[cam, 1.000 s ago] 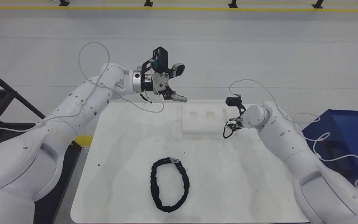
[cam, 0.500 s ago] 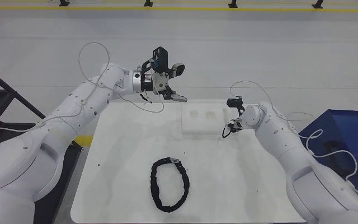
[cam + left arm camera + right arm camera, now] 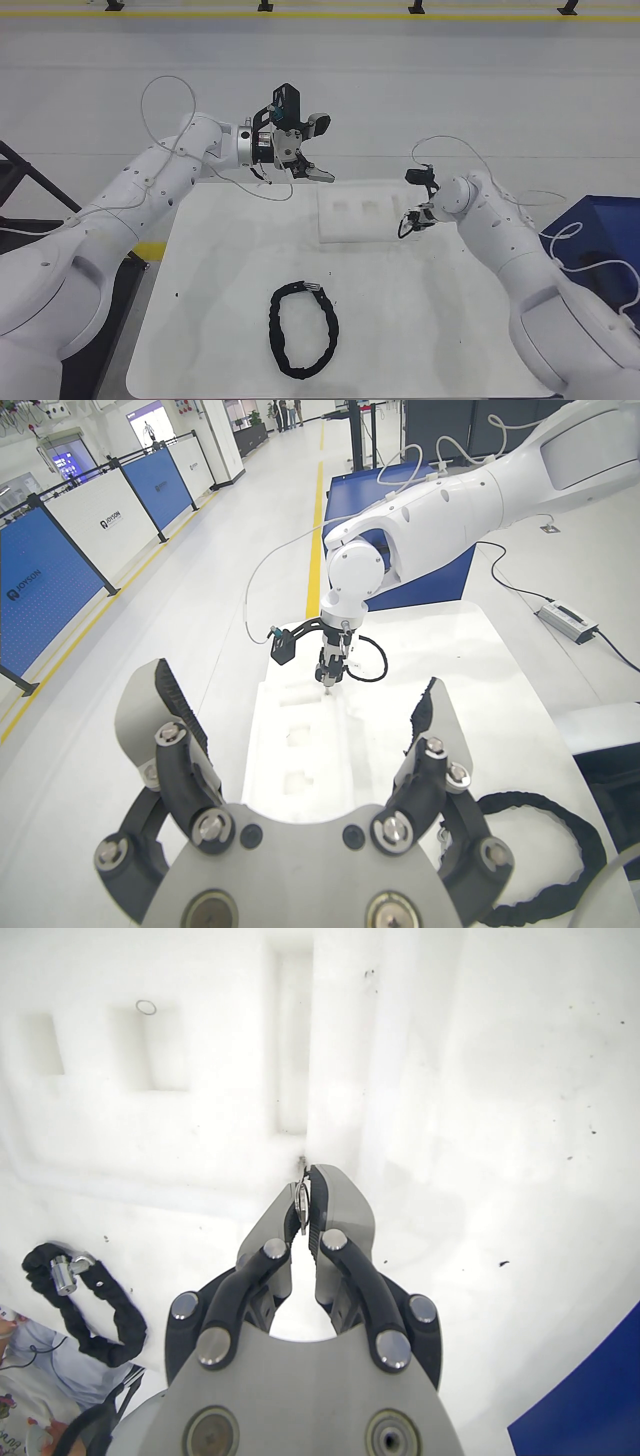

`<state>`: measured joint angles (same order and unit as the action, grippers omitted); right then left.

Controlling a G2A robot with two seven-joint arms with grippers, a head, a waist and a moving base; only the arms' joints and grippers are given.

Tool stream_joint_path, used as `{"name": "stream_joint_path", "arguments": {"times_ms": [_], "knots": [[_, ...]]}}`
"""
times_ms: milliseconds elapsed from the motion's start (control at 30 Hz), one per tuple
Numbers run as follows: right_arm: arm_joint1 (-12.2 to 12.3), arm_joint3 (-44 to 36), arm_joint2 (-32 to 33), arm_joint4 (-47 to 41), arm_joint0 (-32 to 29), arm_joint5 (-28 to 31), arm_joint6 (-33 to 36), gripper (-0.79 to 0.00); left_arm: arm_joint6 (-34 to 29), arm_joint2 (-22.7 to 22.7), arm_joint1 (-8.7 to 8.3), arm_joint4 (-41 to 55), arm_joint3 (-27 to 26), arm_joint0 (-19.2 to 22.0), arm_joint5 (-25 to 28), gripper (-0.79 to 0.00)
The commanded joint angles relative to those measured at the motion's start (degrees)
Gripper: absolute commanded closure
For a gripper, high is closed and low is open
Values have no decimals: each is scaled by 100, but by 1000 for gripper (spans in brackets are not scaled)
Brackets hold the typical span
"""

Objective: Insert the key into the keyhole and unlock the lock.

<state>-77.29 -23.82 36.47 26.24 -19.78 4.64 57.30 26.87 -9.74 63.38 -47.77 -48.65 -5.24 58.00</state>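
both arms were glossy white, built of smooth rounded shells with ball-like joints. a thin white cable (image 3: 166,78) looped free above the left arm (image 3: 150,190), and a second white cable (image 3: 440,141) arched over the right arm (image 3: 510,250), whose wrist also carried a black cable (image 3: 385,661) and a small black box (image 3: 282,648) on a bracket. the left gripper (image 3: 296,680) and the right gripper (image 3: 305,1188) matched: a grey metal palm plate, curved black link bars pinned with round silver screws, and pale grey fingers (image 3: 131,715) lined with black ribbed pads (image 3: 175,695).
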Motion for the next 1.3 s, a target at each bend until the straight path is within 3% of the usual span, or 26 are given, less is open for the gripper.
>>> {"name": "stream_joint_path", "arguments": {"times_ms": [0,200,400,600,800,1000,1267], "knots": [[31,-79,47,9,29,20,138,0,0,0,0,2,0,0,0,-785],[197,-496,242,34,37,57,472,0,0,0,0,2,0,0,0,-785],[546,-1404,659,46,-205,176,935,0,0,0,0,2,0,0,0,-785],[1030,-2942,1364,221,-859,-98,1427,0,0,0,0,2,0,0,0,-785],[1540,-4923,2540,95,-1927,-181,2081,0,0,0,0,2,0,0,0,-785],[1863,-6368,3831,-806,-3028,72,2436,0,0,0,0,2,0,0,0,-785],[2035,-6947,4886,-2240,-3854,483,2427,0,0,0,0,2,0,0,0,-785]]}}
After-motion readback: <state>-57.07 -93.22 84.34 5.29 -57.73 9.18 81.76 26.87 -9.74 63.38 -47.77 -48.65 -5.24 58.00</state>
